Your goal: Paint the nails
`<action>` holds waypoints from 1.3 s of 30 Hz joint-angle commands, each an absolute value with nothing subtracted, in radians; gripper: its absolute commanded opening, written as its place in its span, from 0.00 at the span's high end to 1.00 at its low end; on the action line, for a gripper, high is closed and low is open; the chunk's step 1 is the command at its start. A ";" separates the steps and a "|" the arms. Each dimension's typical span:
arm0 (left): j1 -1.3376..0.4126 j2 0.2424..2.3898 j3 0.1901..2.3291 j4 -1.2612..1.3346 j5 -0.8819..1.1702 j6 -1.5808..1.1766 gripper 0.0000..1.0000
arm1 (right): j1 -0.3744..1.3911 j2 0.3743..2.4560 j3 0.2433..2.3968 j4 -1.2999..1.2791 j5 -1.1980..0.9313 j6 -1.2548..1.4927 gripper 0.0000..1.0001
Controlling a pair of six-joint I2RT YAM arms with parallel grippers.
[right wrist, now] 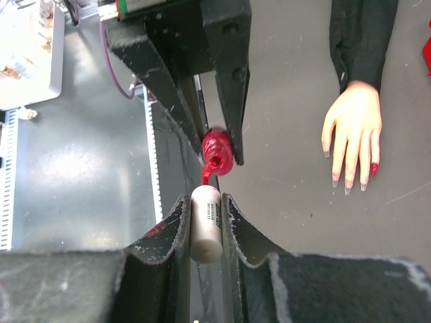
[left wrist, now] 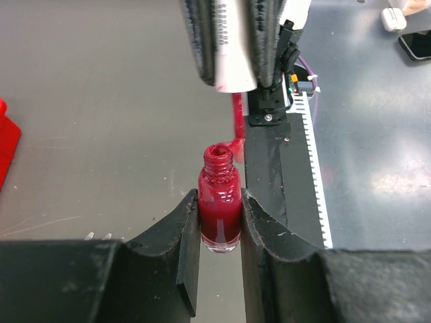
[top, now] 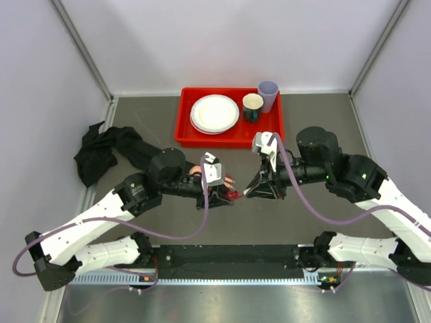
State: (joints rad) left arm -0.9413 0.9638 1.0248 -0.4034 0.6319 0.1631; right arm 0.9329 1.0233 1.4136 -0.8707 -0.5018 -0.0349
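Left tool (left wrist: 219, 199): clamped on one open bottle of red nail polish (left wrist: 220, 219). Right tool (right wrist: 204, 202): clamped on one white cap (right wrist: 206, 229), whose red-coated brush (left wrist: 237, 124) sits at the bottle mouth. One mannequin hand (right wrist: 353, 128) lies flat on the worktop (top: 323, 128) close by. Of its five nails (right wrist: 374, 168), one shows red. Beyond: one red tray (top: 183, 131) carrying stacked white plates (top: 214, 112), count unclear, and two cups (top: 253, 105).

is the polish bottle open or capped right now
Open. The bottle, tipped over in the left gripper, shows a bare threaded neck; the right gripper holds the white cap, its red brush at the mouth.
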 commanded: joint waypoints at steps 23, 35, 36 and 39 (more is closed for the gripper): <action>-0.922 0.732 0.785 -0.042 0.013 0.225 1.00 | 0.850 1.015 1.221 -0.605 -0.108 0.205 1.00; -0.862 0.819 0.767 0.222 -0.350 0.284 1.00 | 0.720 1.342 1.160 -0.433 -0.323 0.209 1.00; -0.841 0.819 0.762 0.233 -0.338 0.264 1.00 | 0.716 1.359 1.158 -0.420 -0.330 0.215 1.00; -0.701 0.833 0.758 0.262 -0.246 0.166 1.00 | 0.715 1.425 1.158 -0.405 -0.313 0.213 1.00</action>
State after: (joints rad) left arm -0.8360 0.8276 0.7689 0.1101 -0.2699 0.2581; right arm 0.7273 1.3727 1.1568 -0.5037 -0.2684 0.1986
